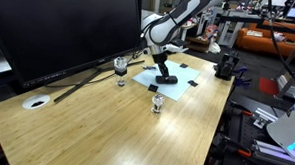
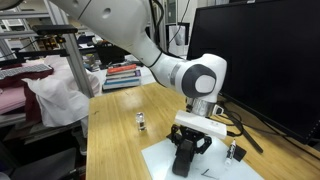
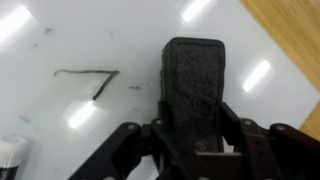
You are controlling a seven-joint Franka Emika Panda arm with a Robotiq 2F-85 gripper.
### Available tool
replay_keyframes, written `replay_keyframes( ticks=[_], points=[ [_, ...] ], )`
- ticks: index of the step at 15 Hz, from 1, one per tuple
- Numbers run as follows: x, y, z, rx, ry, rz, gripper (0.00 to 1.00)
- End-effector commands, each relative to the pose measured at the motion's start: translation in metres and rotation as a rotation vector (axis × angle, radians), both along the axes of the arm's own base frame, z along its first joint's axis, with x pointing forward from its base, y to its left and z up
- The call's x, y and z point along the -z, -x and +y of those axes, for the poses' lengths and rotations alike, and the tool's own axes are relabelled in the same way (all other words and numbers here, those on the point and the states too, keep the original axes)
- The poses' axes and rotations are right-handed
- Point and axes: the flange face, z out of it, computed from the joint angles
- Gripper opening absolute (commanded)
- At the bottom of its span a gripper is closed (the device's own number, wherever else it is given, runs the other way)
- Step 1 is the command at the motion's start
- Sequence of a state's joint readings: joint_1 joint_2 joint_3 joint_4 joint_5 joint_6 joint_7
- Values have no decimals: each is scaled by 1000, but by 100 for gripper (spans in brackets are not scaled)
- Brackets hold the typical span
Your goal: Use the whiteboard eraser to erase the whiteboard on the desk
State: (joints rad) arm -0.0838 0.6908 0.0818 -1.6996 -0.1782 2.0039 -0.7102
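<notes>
Whiteboard eraser [image 3: 193, 85]: a light, stiff block with a felt-like face, not fragile. It is best held across its narrow sides near the middle. Pincer [image 3: 195, 128] pinches it just so, jaws on both flanks, block pointing out ahead. Beneath is the whiteboard [image 3: 60, 120]; contact likely, not certain. A dark pen stroke [image 3: 88, 78] lies beside the block. Beyond is the worktop [image 3: 290, 35].

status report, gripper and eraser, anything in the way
Gripper shut on small dark oblong eraser. Eraser over thin pale whiteboard, dark scribble beside it, not yet wiped. Nothing between eraser and scribble.
</notes>
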Motion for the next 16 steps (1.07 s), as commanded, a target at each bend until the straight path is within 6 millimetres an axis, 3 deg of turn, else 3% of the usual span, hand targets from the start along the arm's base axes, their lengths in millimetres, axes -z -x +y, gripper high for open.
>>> replay_keyframes(
  ticks=[1,16],
  points=[
    [13,-7,-20,53,-25,-7,26],
    [3,-22,-106,390,-37,-47,26]
  ],
)
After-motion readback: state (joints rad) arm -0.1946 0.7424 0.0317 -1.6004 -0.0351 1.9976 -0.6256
